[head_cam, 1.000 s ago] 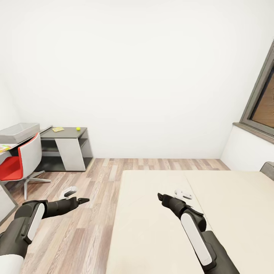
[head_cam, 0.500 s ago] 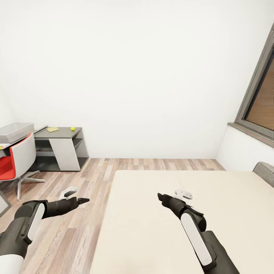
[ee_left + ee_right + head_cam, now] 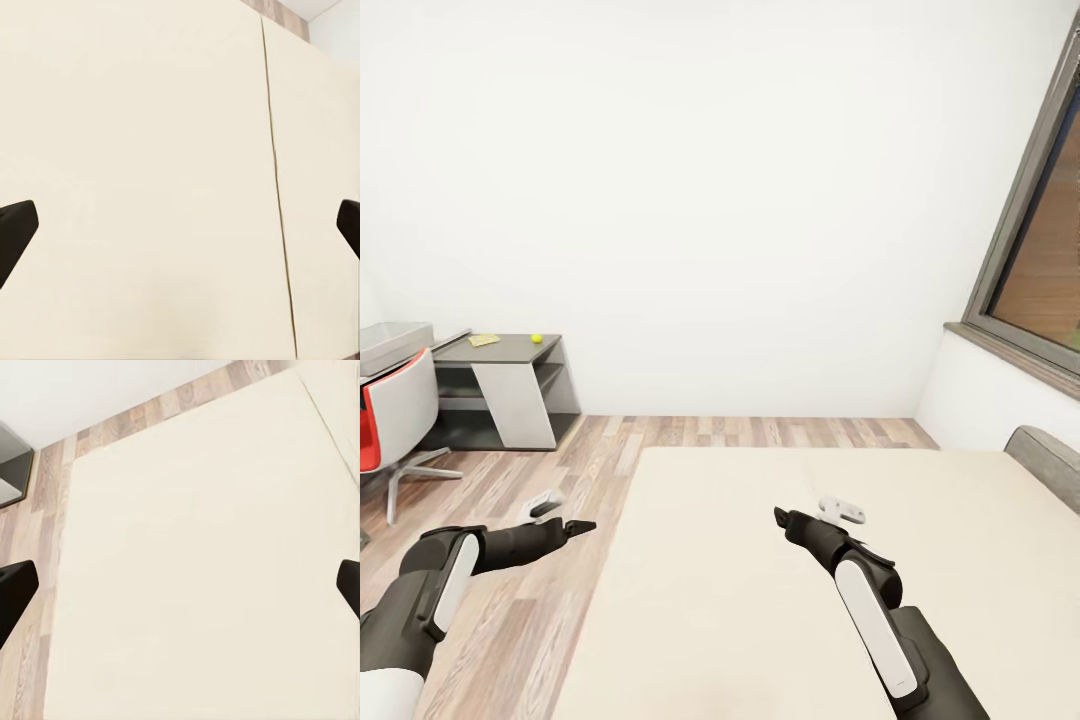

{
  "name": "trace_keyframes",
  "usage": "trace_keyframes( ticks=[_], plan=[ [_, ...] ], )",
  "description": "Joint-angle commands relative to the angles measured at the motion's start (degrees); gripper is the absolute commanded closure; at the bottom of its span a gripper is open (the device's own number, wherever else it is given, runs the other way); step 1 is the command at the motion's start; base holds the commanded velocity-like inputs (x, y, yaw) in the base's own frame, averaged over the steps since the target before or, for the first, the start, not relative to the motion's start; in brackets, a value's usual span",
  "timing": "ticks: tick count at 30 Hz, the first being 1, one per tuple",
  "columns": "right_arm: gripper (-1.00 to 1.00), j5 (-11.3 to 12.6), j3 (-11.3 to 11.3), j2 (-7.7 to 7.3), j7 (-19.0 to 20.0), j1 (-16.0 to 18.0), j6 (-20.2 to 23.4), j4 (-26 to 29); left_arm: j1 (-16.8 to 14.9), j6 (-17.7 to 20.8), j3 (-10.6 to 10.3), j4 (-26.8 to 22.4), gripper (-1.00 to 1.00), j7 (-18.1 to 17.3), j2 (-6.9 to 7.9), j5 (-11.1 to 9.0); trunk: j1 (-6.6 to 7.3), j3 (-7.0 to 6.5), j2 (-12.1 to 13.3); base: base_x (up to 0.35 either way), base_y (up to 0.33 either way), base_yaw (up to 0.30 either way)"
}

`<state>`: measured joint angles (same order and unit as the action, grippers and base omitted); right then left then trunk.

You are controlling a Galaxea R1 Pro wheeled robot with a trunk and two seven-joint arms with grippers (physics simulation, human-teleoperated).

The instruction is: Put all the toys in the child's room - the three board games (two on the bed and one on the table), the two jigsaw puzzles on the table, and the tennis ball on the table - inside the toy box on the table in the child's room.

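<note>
**Well, nothing in hand and no game boxes on the visible bed**

Nearest: left hand (image 3: 582, 525) hangs over the wood floor (image 3: 560, 470) beside the bed (image 3: 760, 580), right hand (image 3: 780, 517) over the mattress. In both wrist views the fingertips sit at opposite edges with bare mattress between, so both hands are spread wide and carry nothing. The bed's seam line (image 3: 276, 187) is plain, but no board games show on the part in sight.

Further back by the wall: a low dark cabinet (image 3: 500, 390) with a tennis ball (image 3: 537, 338) and a small flat yellowish item (image 3: 484, 340) on its top. Left edge: red-and-white chair (image 3: 390, 420) and, behind it, a sliver of the grey toy box (image 3: 385, 338) on the bench. A window (image 3: 1040, 250) is on the right.

Risks, as I judge them:
- Bed games may lie outside this view; reaching blind wastes moves.
- The base rolling on could clip the bed corner or the chair.
- The ball is round and near the cabinet's back edge; a clumsy pinch may roll it off.
- The yellowish item is too small to identify; mistaking it is possible.
</note>
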<state>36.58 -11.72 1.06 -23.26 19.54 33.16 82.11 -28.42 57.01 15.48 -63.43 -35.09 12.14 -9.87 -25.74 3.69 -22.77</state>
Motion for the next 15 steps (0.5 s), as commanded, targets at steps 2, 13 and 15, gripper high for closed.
trace_keyframes(
  ticks=[2, 13, 15],
  plan=[
    [-1.0, 0.6, -0.06, 0.0, -0.6, 0.06, 0.06, 0.07, -0.06, 0.38, 0.08, -0.03, -1.0, -0.07, -0.01, -0.15, -0.04, 0.14, -0.14, 0.0, -0.293, 0.0],
    [-1.0, 0.59, -0.06, 0.0, -0.57, 0.06, 0.06, 0.07, -0.06, 0.37, 0.08, -0.03, -1.0, -0.07, -0.01, -0.15, -0.04, 0.14, -0.14, 0.0, -0.293, 0.0],
    [-1.0, 0.6, -0.06, 0.0, -0.58, 0.04, 0.06, 0.07, -0.06, 0.36, 0.08, -0.03, -1.0, -0.1, -0.02, -0.15, -0.04, 0.14, -0.14, 0.0, -0.289, 0.0]
  ],
)
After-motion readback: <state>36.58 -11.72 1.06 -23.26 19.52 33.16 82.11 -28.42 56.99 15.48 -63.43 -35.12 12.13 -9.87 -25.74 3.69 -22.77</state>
